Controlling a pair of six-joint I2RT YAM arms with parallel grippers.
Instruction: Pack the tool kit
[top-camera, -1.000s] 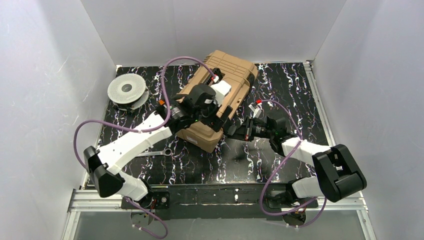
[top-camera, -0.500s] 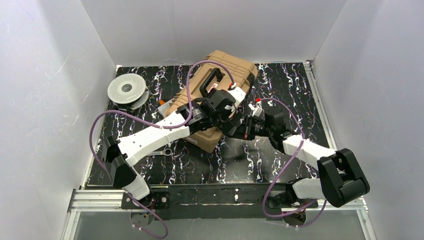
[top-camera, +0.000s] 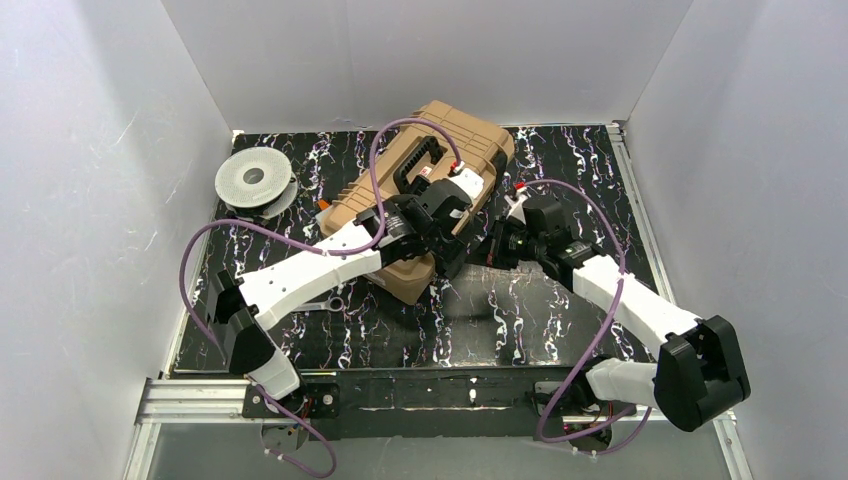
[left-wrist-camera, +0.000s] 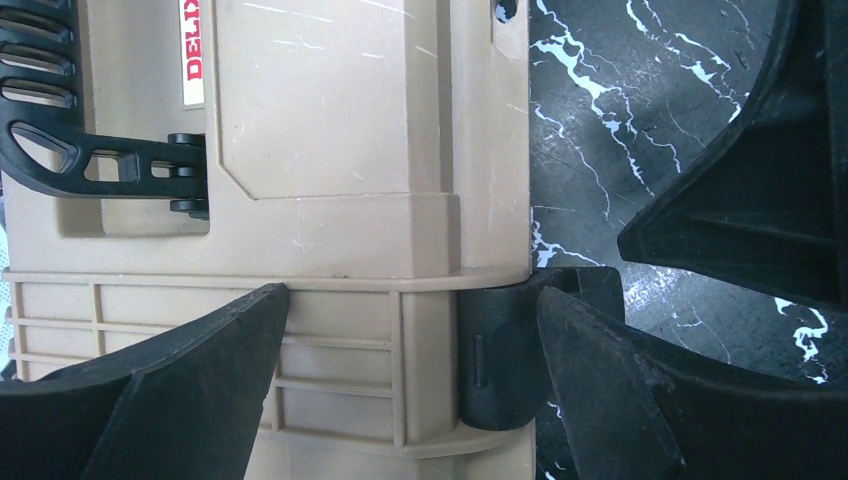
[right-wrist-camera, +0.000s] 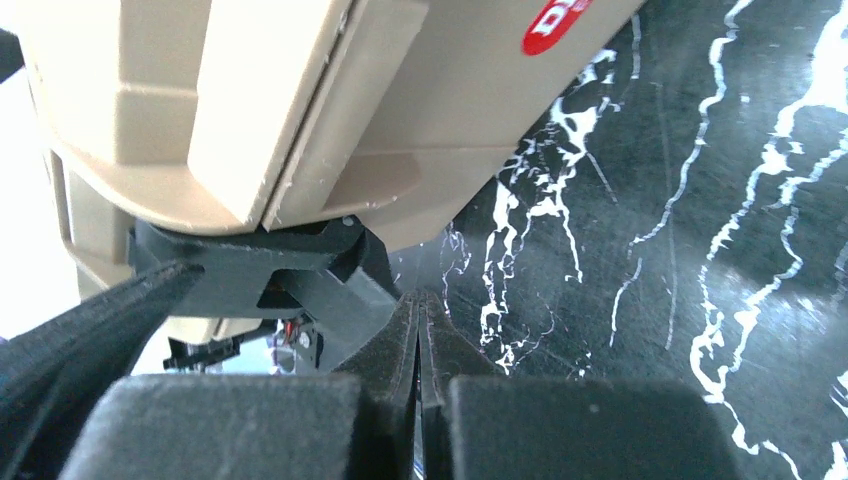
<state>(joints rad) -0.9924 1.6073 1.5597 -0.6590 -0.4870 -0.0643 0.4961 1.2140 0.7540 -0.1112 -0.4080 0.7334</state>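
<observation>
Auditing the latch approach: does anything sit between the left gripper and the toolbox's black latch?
Nothing visible does. The left gripper straddles the front edge of the toolbox, jaws open, with the black latch in the gap between them.

toolbox, lid: white label, red capitals reading "DELIX", cut off at the frame edge. right wrist view: a corner of a red label, a white "D" and part of the next letter.
</observation>
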